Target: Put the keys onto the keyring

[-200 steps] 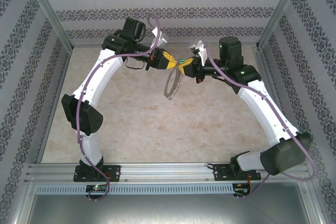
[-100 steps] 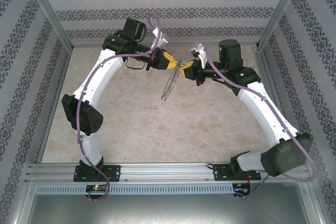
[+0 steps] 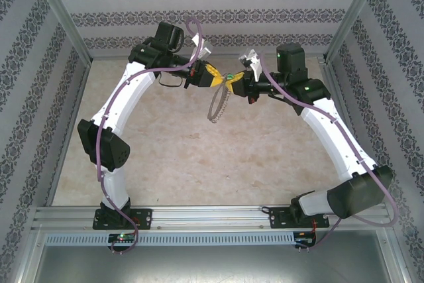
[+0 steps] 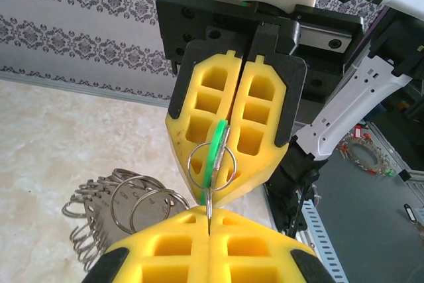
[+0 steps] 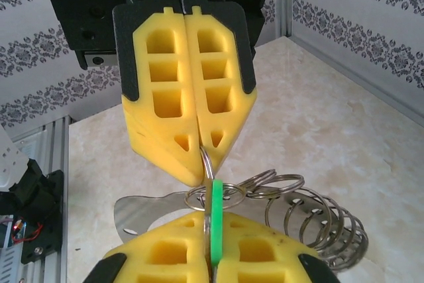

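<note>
Both arms are raised over the table [image 3: 172,164]. Their tips meet nose to nose toward its far side, in front of the patterned wall [image 3: 199,18].

Right gripper [image 5: 212,260]: I read it as closed, with the yellow pads pressed together and the keys [image 5: 215,220] pinched between them. The green tag stands edge-on in the seam, part of it proud of the pads. A small ring [image 4: 189,164] circles the tag just clear of the pads.

Left gripper [image 4: 209,223]: also closed, pads together. In its own wrist camera a thin silvery line runs straight from the small ring into the seam between the pads. In the right wrist camera the same tips bite a curved wire that drops to the small ring. I take that wire for part of the keyring [image 4: 93,230], but I cannot tell whether it is the big loop itself or a smaller ring on it.

Keyring location: off the table, hanging beneath the two tips, its bunch of small rings fanned out below. Overhead it shows as a tilted loop under the meeting point, slightly toward the left arm.

A flat silvery blade [image 5: 142,213] lies level beside the tag in the right wrist camera. I cannot tell what it joins to.

The gripper tips are very near each other, with the tag and small ring between them.
</note>
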Robot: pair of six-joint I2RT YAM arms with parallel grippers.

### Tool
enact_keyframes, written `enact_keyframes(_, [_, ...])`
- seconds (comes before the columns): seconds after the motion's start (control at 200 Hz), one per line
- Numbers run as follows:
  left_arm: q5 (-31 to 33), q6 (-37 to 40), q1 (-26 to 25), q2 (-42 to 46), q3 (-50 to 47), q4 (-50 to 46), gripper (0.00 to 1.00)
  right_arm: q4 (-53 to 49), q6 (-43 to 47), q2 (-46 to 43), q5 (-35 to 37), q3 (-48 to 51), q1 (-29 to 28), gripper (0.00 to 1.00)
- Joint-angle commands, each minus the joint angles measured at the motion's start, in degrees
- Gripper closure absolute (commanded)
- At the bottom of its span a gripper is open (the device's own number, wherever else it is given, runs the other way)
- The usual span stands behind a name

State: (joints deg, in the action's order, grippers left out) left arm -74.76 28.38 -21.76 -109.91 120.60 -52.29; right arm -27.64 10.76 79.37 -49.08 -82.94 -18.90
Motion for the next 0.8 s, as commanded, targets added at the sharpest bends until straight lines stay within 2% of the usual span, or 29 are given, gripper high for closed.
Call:
enact_keyframes(0.0, [-0.6,-0.3,-0.8,0.3,0.1,0.2,1.00,2.4,1.4,-0.6,-1.6,-0.7,-0.6,1.00])
enact_keyframes(0.385, [-0.6,-0.5,-0.8,0.2,0.0,0.5,1.00,0.3,2.0,-0.7,0.7,3.4,0.0,1.00])
enact_keyframes(0.794, [0.6,-0.3,-1.2,0.0,-1.0,0.5,1.00,-2.8,3.1,-0.3,0.1,-2.9,0.0,1.00])
